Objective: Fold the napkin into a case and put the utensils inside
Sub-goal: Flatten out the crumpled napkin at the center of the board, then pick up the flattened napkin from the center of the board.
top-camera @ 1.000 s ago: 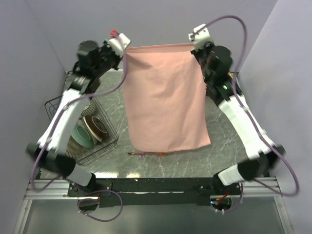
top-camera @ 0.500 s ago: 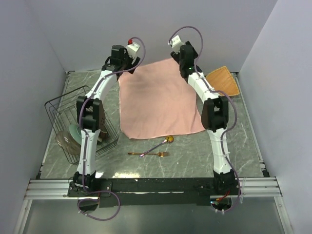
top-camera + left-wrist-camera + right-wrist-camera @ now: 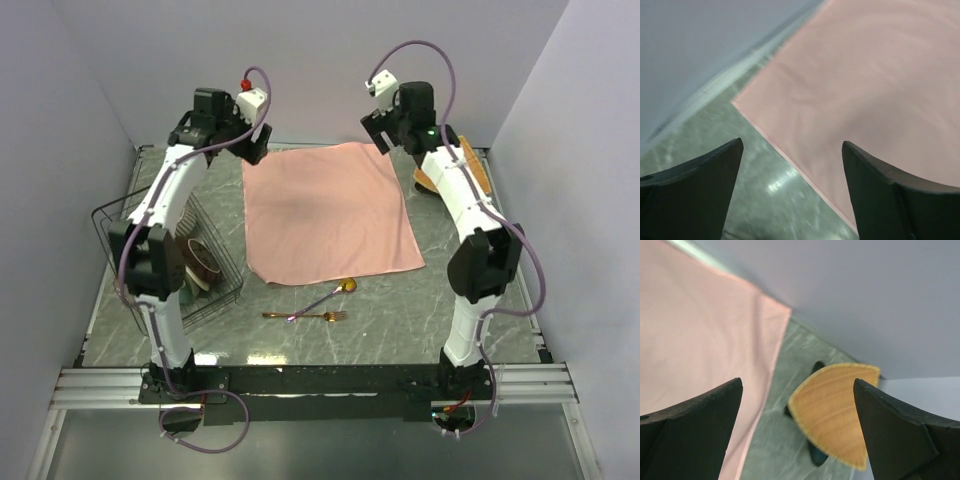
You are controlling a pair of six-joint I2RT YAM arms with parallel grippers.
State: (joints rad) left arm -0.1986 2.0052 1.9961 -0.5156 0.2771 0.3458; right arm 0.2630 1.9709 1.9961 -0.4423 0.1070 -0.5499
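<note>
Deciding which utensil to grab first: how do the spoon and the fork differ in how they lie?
The spoon lies slanted, its bowl at the napkin's near edge; the fork lies crosswise, clear of the napkin. The spoon's handle looks purplish; the fork is gold throughout. Both are slim and lie flat on the table.

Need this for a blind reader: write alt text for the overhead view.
A square salmon-pink cloth napkin lies flat on a grey marbled table, with the left fingers and right fingers open over its far corners. A gold fork and gold spoon lie by its near edge; a black wire rack stands left, an orange-tan woven fan-shaped mat far right.
</note>
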